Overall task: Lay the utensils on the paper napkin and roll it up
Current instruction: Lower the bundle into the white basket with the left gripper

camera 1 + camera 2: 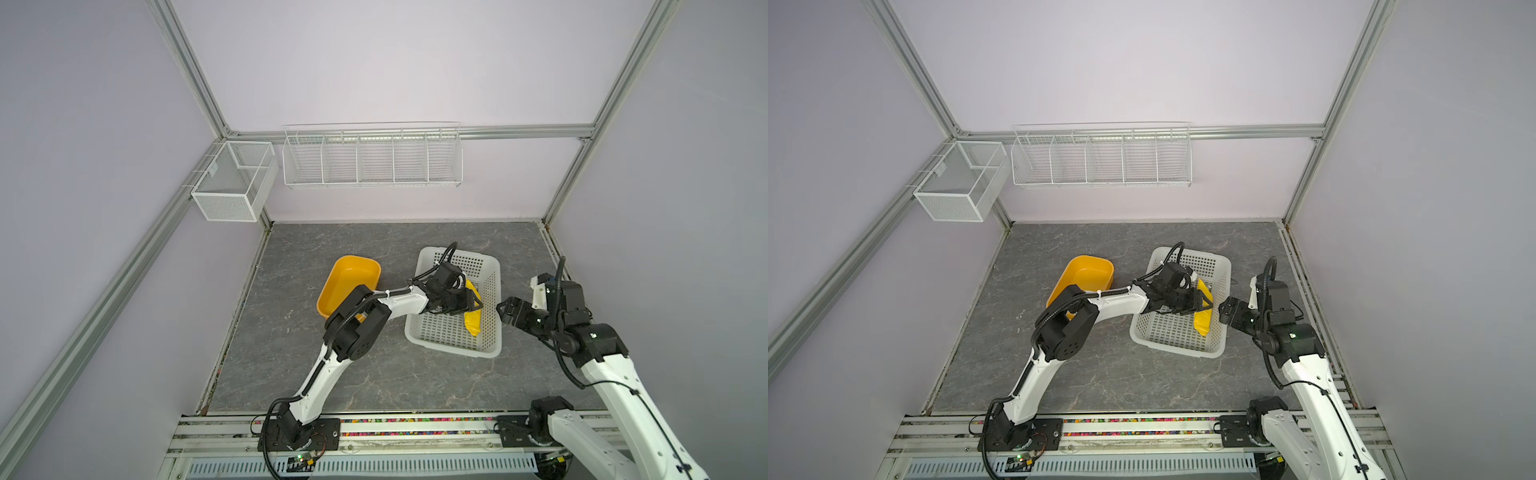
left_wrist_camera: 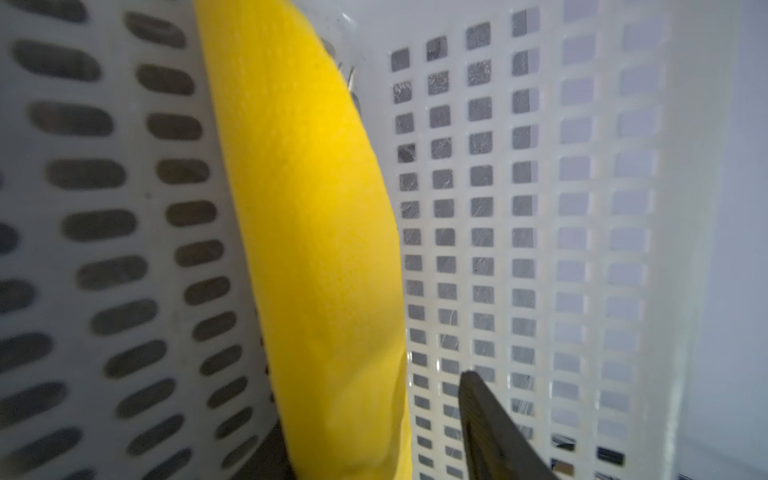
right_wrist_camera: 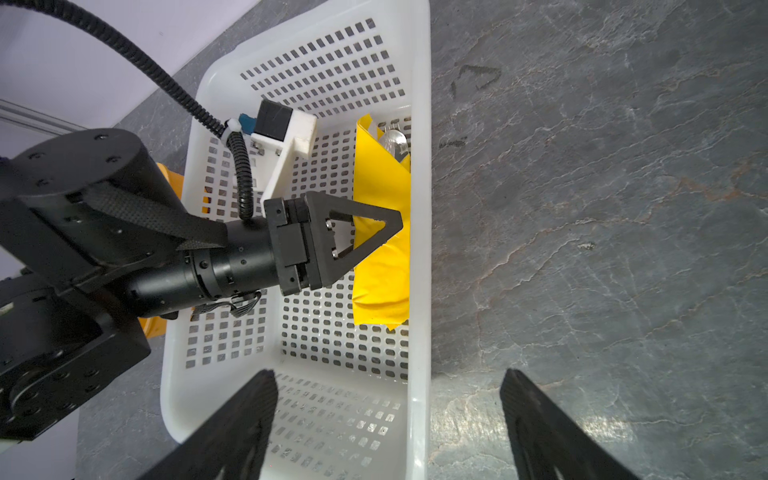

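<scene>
Now I see the rolled paper napkin (image 3: 382, 266) inside the white basket (image 3: 419, 208), utensils (image 3: 395, 141) peeking out; left gripper (image 1: 475, 300) parted around it, right gripper (image 3: 386, 376) spread beside the basket.

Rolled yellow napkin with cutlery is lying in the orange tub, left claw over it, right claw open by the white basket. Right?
Not the orange tub: the rolled napkin lies in the white basket, along one side wall, a spoon poking from its end. The right wrist view shows it. The left claw over it and the right claw open by the basket are both correct.
</scene>
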